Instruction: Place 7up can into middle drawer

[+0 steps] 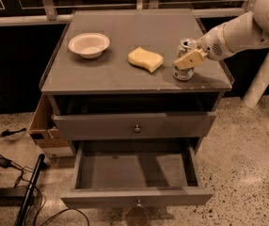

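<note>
Right, one camera view to work from, looking down on the grey cabinet (139,32) from the front. The 7up can (182,72) stands upright on the cabinet top, near its right front corner, with the silver top showing. The white arm (240,32) reaches in from the right edge of the picture, and the gripper (189,58) is right at the can, its tan end lying across the upper front of the can. Whether the jaws are clamped on the can or only set against it, I cannot tell, as the far side is hidden behind the can.

Just left of the can lies the yellow sponge (145,59), near it but not touching. Further left, well apart from both, sits a white bowl (89,44).

Below the top there is a dark open slot, and under that the upper drawer (101,125) is pushed in, its small round knob (137,128) at the middle of its face. One tier down, the middle drawer (134,171) is pulled well out towards the camera, its flat grey floor bare and its low front wall at the bottom of the picture. The can is up on the top, not in this drawer.

To the cabinet's left, a cardboard box (43,126) leans against its side. Black cables (3,163) trail over the speckled floor (247,164) at bottom left, and a white post (265,72) stands at the right.
</note>
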Robot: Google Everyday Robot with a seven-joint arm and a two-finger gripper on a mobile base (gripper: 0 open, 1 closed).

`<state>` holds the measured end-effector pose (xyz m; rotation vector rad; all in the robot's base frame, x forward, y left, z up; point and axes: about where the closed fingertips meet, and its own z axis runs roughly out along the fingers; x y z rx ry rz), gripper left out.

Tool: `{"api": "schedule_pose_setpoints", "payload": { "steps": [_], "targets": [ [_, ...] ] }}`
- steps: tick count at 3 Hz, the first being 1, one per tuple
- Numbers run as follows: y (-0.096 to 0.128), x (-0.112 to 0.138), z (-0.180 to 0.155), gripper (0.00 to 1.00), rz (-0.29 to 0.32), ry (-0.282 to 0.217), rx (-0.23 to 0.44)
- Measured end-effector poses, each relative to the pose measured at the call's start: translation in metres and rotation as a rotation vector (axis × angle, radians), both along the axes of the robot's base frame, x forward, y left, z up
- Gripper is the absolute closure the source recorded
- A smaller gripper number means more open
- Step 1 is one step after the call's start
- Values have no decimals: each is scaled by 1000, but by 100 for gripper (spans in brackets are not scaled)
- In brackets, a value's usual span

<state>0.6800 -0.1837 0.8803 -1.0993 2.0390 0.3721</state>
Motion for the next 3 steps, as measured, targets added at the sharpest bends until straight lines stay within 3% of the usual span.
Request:
{"api": "schedule_pose_setpoints", "payload": {
  "steps": [1,2,3],
  "targets": [
    [0,-16,10,100,41,-15,14],
    [2,-55,27,100,133,-21,49],
    [10,-114,52,100,247,2,92]
  ]
}}
